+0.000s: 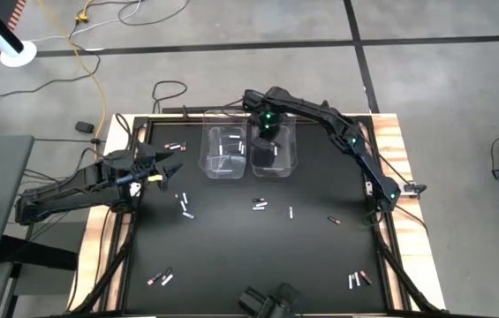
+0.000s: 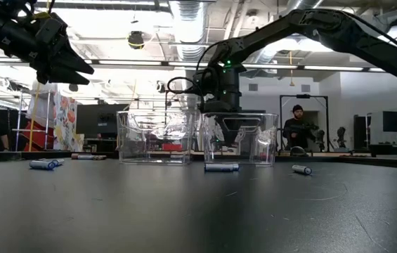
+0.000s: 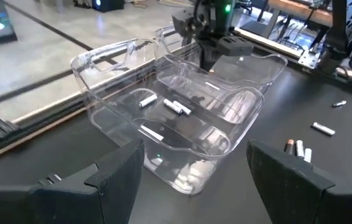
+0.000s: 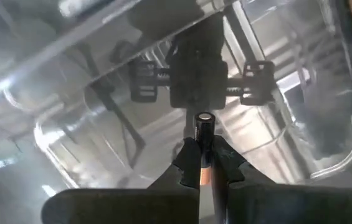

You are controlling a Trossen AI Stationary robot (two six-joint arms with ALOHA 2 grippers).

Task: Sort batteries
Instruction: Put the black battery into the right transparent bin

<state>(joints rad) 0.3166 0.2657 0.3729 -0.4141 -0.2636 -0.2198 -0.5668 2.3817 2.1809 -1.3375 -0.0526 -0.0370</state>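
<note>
Battery [image 4: 204,146] in right end effector [image 4: 204,163], no legible label

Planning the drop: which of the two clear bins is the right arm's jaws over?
The right bin, on the right arm's side; the right gripper, shut on a battery, is down inside it. The left bin holds only white batteries.

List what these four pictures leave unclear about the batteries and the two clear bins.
- High view: the right bin's contents, hidden under the right end effector.
- Low view: counts inside the left bin, blurred by glare.
- Right wrist view: the held battery's lower end, pinched between the fingers.
- High view: loose batteries too small to type.
</note>
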